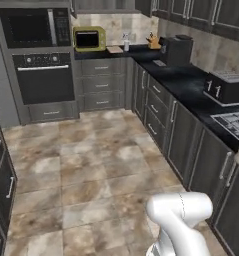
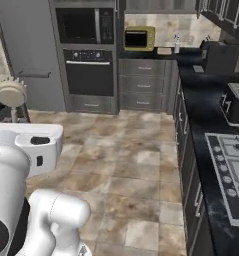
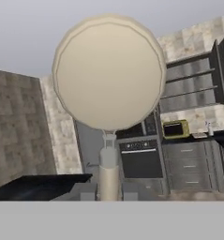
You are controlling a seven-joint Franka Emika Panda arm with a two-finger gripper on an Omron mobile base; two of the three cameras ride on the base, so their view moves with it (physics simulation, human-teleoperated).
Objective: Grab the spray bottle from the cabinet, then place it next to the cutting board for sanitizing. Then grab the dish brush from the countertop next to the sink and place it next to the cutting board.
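- Gripping the dish brush [image 3: 108,75] by its handle, the jaws are sitting closed, round head pointing at twelve o'clock.
- Spray bottle [image 1: 126,44] is standing beside the cutting board [image 1: 114,49] on the far bench [image 1: 191,90].

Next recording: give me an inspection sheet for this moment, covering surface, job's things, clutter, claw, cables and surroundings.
Surface: glossy black countertop, running into the far corner.
Job's things: spray bottle upright beside the cutting board on the far counter; dish brush off the counter, its round head up in the hand view.
Clutter: yellow toaster oven left of the board; black toaster on the right counter.
Claw: claw shut on the dish brush handle.
Cables: nothing seen.
Surroundings: built-in oven, tiled floor.
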